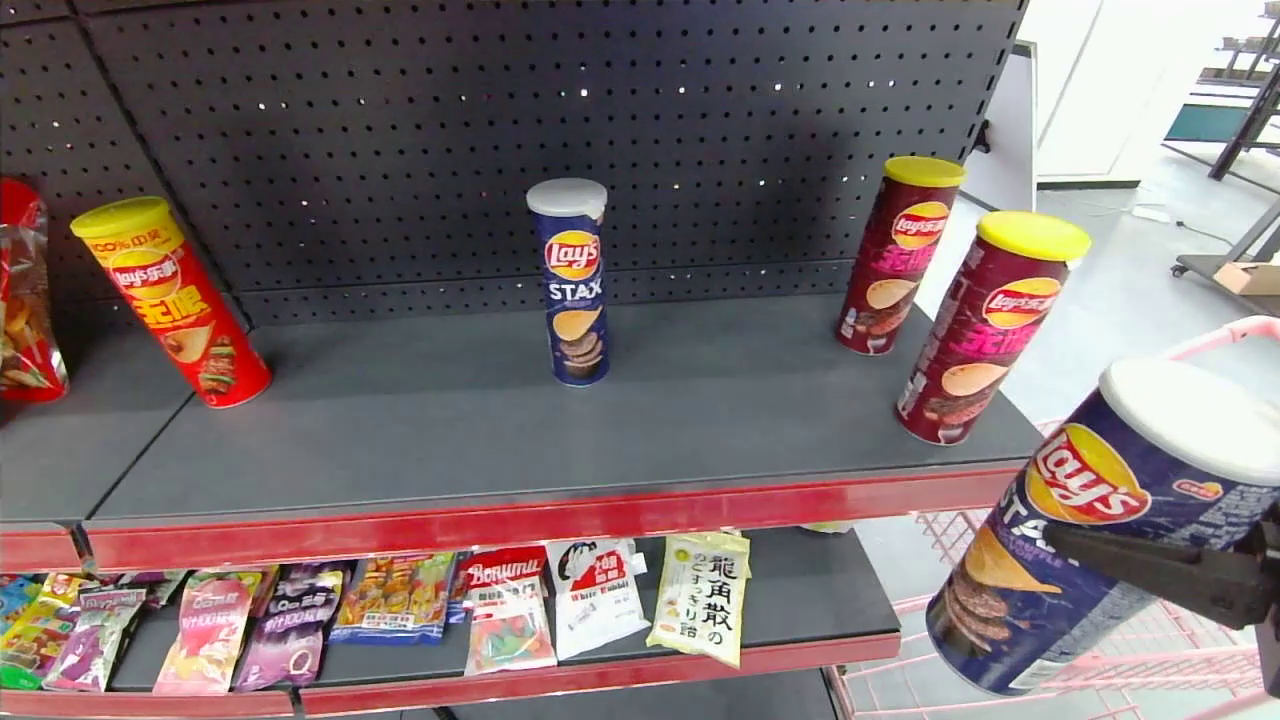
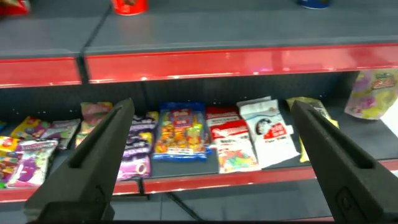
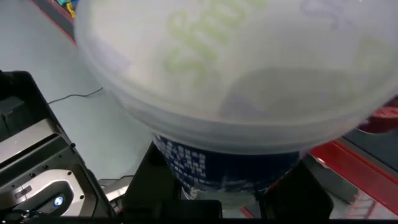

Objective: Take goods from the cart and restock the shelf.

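My right gripper (image 1: 1190, 575) is shut on a blue chip can (image 1: 1090, 540) with a white lid, held tilted above the pink cart (image 1: 1190, 640) at the lower right, off the shelf's right end. The right wrist view looks onto that blue can (image 3: 230, 168), with its white lid (image 3: 236, 68) up close. On the grey shelf (image 1: 480, 430) stand a blue can (image 1: 570, 282) in the middle, two maroon cans (image 1: 900, 255) (image 1: 985, 325) at the right and a red can (image 1: 170, 300) at the left. My left gripper (image 2: 208, 155) is open before the lower shelf, with nothing between its fingers.
A red snack bag (image 1: 25, 290) sits at the shelf's far left. The lower shelf (image 1: 800, 600) holds several snack packets (image 1: 500, 610). Red price rails (image 1: 550, 520) edge both shelves. Wide bare shelf surface lies between the cans. Open floor lies to the right.
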Controlling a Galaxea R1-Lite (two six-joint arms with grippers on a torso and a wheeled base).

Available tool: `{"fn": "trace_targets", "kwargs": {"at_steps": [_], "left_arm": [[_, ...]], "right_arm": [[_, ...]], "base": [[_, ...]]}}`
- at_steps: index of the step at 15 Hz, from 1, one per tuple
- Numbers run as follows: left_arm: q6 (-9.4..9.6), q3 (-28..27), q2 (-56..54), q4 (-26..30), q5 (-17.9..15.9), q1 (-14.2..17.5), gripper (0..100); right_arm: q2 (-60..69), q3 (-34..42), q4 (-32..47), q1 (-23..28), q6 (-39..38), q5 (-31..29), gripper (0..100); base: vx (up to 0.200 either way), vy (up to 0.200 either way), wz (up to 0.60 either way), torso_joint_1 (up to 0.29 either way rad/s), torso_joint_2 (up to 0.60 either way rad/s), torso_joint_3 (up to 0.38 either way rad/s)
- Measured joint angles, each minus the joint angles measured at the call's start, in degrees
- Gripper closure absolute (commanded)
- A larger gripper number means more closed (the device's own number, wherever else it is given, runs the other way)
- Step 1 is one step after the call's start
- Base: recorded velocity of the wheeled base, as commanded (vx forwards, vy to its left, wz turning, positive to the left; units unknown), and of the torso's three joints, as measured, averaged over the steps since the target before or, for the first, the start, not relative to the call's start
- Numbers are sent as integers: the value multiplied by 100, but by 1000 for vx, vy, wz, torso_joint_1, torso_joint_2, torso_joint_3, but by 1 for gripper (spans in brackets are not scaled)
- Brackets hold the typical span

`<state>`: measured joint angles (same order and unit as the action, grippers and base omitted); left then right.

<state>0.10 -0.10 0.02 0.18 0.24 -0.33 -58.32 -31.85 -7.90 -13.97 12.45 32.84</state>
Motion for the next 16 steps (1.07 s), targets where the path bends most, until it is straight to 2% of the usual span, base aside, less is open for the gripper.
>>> {"fn": "trace_targets", "kwargs": {"at_steps": [3, 7, 12, 16], "left_arm": [[0, 0, 0, 0, 0, 0, 0], [0, 0, 0, 2, 2, -5, 0], [0, 0, 0, 0, 0, 0, 0], [-7, 0, 0, 2, 5, 0, 0]], "right_arm": [[24, 49, 5, -59, -7, 0, 100], [138, 184, 7, -101, -7, 11, 100], [293, 322, 7, -523, -27, -20, 100], [311, 336, 10, -557, -35, -27, 100]], "base": [[0, 200, 0, 2, 4, 2], [0, 0, 0, 0, 0, 0], [200, 0, 0, -2, -4, 5], [0, 0, 0, 0, 0, 0]]}}
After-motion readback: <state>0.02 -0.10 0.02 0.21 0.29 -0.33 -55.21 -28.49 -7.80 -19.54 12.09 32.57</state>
